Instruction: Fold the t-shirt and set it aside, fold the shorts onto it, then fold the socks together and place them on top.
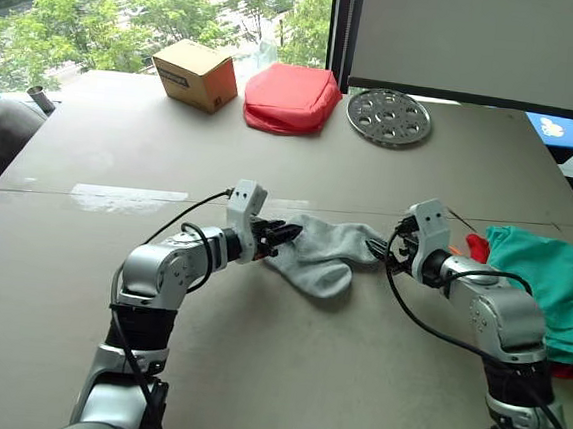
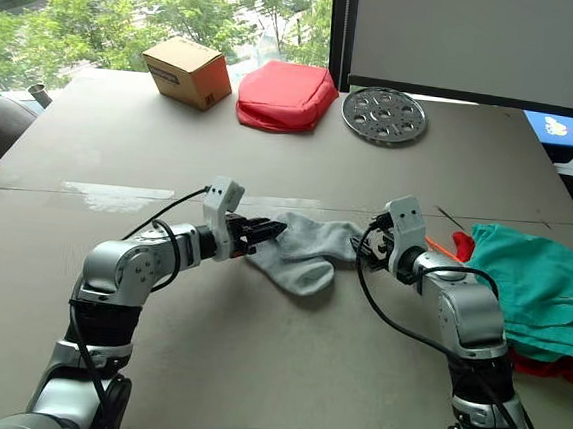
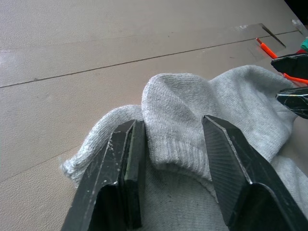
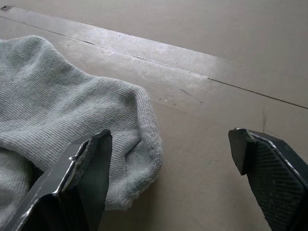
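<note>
At table centre, we see the socks [image 1: 323,255] lying between our grippers, the left gripper [image 1: 283,235] at their 9 o'clock end and the right gripper [image 1: 377,250] at 3 o'clock. Our left wrist view shows those fingers [image 3: 126,168] parted around a ribbed cuff fold, not yet pressed; our right wrist view shows the other pair spread wide, one finger [image 4: 86,168] over the sock's edge. Beyond, the shorts [image 1: 552,283] cover the t-shirt [image 1: 476,247].

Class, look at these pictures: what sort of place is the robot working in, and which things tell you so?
Probably an office or lab room used for testing, above ground level: a large plain table by a window overlooking treetops, with odd items like a cardboard box and a perforated metal disc.
</note>
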Robot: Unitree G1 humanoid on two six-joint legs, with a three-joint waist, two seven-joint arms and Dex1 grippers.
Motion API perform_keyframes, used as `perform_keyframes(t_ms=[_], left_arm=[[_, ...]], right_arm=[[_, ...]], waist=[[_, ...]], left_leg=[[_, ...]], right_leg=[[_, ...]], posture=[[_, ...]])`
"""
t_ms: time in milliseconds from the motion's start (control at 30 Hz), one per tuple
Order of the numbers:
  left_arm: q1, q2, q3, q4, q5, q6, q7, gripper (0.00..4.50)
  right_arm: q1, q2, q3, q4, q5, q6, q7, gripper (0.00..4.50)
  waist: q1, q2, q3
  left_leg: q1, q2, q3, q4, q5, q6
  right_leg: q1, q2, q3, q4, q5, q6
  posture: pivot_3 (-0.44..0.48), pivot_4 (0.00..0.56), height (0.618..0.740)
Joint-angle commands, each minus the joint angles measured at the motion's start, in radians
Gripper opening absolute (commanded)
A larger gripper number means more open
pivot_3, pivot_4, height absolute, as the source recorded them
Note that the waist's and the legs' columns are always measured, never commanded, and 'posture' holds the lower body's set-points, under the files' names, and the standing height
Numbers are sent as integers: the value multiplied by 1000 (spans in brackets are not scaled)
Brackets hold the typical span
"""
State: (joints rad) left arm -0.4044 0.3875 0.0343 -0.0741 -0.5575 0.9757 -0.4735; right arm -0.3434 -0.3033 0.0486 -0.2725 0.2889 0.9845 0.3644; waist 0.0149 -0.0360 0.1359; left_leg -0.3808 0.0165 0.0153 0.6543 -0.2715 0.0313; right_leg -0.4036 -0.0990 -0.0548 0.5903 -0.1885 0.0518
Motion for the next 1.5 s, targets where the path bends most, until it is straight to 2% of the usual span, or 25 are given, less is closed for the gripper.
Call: perform_keyframes(t_ms=[33, 100, 133, 200, 300, 400, 500, 567, 667, 733, 900, 1000, 1100, 1233, 1267, 1300, 1333, 1433, 1467, 1500], left_arm=[[-16, -9, -7, -4, 4, -25, -20, 545], [-15, 0, 2, -7, 1, -37, -39, 0], [-16, 5, 8, -8, -2, -42, -47, 0], [-18, 22, 25, -5, 1, -63, -66, 0], [-38, 34, 84, -10, -51, -46, -93, 0], [-85, 66, 189, 11, -141, 17, -121, 0], [-131, 134, 249, 50, -210, 109, -162, 0], [-155, 173, 268, 82, -244, 164, -185, 0], [-162, 214, 216, 137, -201, 162, -206, 0], [-162, 204, 186, 170, -168, 152, -184, 0], [-132, 99, 156, 169, -131, 125, -108, 0], [-65, 85, 126, 143, -64, 32, -88, 0], [-24, 78, 175, 100, -84, -24, -100, 0], [-32, 91, 247, 78, -129, -21, -108, 1490], [-29, 106, 248, 68, -134, -19, -126, 1908], [-30, 114, 263, 64, -146, -9, -125, 2575], [-30, 120, 271, 62, -150, -5, -121, 2796], [-19, 138, 284, 47, -159, 23, -108, 4119], [-12, 141, 294, 33, -186, 52, -114, 4419], [-3, 140, 299, 14, -211, 78, -118, 4419]], right_arm=[[-15, -5, -1, -11, 15, 1, 14, 2395], [-10, -7, 11, -21, 18, -26, 29, 1442], [-9, -6, 12, -25, 22, -37, 36, 1071], [-14, -13, 23, -45, 18, -90, 57, 44], [-35, 16, -24, -95, 82, -43, 57, 44], [-57, 41, -86, -176, 181, 52, 51, 44], [-66, 59, -125, -244, 271, 147, 43, 44], [-69, 80, -147, -269, 325, 190, 32, 44], [-65, 99, -151, -267, 345, 201, 10, 44], [-56, 94, -133, -243, 326, 186, -7, 44], [-38, 68, -92, -186, 275, 142, -26, 44], [-46, 71, -69, -134, 250, 107, -29, 44], [-61, 94, -65, -102, 248, 87, -35, 44], [-70, 111, -72, -96, 258, 77, -33, 0], [-71, 113, -72, -95, 259, 75, -33, 0], [-72, 117, -71, -94, 262, 75, -32, 0], [-73, 120, -70, -94, 264, 75, -30, 0], [-74, 125, -61, -88, 263, 71, -29, 0], [-75, 127, -58, -86, 262, 70, -29, 0], [-76, 127, -56, -82, 260, 68, -28, 0]], waist=[[0, 0, 0], [-1, 1, 0], [-2, 1, 0], [-2, 0, 0], [-3, 1, 1], [-2, 1, 1], [-2, 1, 1], [-4, 1, 1], [-3, 1, 1], [-2, 1, 1], [-2, 1, 1], [-12, 1, 1], [-20, 1, 1], [-19, 1, 1], [-20, 1, 1], [-20, 1, 1], [-20, 1, 1], [-20, 1, 1], [-22, 1, 1], [-22, 1, 1]], left_leg=[[0, 0, 0, 0, 0, 0], [0, 0, 0, 0, 0, 0], [0, 0, 0, 0, 0, 0], [0, 0, 0, 0, 0, 0], [0, 0, 0, 0, 0, 0], [-1, 1, -1, 0, 0, 0], [0, 1, -4, 0, 0, 0], [0, 1, -4, 0, 0, 0], [0, 1, -5, 0, 0, 0], [0, 1, -5, 0, 0, 0], [-1, 0, -3, 0, 1, -1], [-1, 0, -2, -1, 1, -1], [1, 1, -1, -2, 1, -1], [1, 1, -2, -1, 1, -1], [1, 1, -3, -1, 1, -1], [0, 1, -4, -1, 1, -1], [0, 1, -4, -1, 1, -1], [1, 1, -5, -1, 1, -1], [1, 1, -5, -1, 1, -1], [0, 1, -5, -1, 1, -1]], right_leg=[[0, 0, 0, 0, 0, 0], [0, 0, 0, 0, 0, 0], [0, 0, 0, 0, 0, 0], [0, 0, 0, 0, 0, 0], [0, 0, 1, 0, 0, 0], [0, 1, 1, 0, 2, 4], [0, 2, 0, 0, 2, 4], [0, 2, 0, 0, 2, 4], [0, 2, 1, 0, 2, 4], [0, 2, 1, 0, 2, 4], [0, 3, 1, 0, 2, 4], [0, 3, 3, 0, 2, 4], [0, 4, 5, 0, 2, 3], [0, 4, 5, 0, 2, 3], [0, 4, 5, 0, 2, 3], [0, 4, 5, 0, 2, 4], [0, 4, 5, 0, 2, 4], [0, 4, 6, 0, 2, 4], [0, 4, 6, 0, 2, 4], [0, 4, 6, 0, 2, 4]], posture=[[0, 150, 739], [0, 150, 739], [0, 150, 739], [0, 150, 739], [0, 150, 739], [0, 150, 739], [0, 150, 739], [0, 150, 739], [0, 150, 739], [0, 150, 739], [0, 150, 739], [0, 150, 739], [0, 150, 739], [0, 150, 739], [0, 150, 739], [0, 150, 739], [0, 150, 739], [0, 150, 739], [0, 150, 739], [0, 150, 739]])
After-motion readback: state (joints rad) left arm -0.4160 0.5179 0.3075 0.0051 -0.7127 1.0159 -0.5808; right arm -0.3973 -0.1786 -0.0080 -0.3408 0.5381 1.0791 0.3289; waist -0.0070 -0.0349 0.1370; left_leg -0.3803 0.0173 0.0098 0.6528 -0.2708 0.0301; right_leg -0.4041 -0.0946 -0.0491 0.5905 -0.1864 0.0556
